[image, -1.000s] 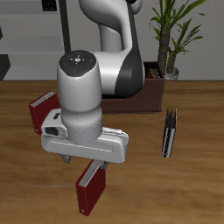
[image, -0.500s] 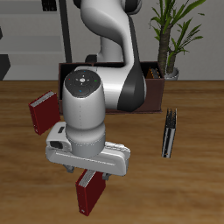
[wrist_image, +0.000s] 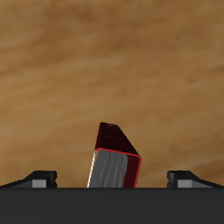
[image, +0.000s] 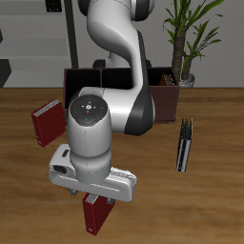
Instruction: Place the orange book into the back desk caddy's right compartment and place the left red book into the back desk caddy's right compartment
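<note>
Since the earlier frames the arm has been dropping and drawing toward the table's front edge; now the gripper (image: 95,197) is hanging right over a dark red book (image: 96,215) that is standing on end.

In the wrist view that book (wrist_image: 114,160) is sitting between the fingers (wrist_image: 40,178), its white page edges facing the camera. Fingers are standing wide apart, touching nothing yet.

Which red book counts as the left one I am judging, not seeing: the second red book (image: 46,122) is standing farther back, well away from the claw.

For a clean grasp I am wanting the book centred between the pads and the covers square to them before closing; it is looking slightly skewed.

Behind the arm, the back desk caddy (image: 84,76) is mostly hidden; I cannot tell what else its compartments are holding. An orange book is showing in the caddy's right compartment. A thin dark book (image: 183,145) is standing well off to one side.
</note>
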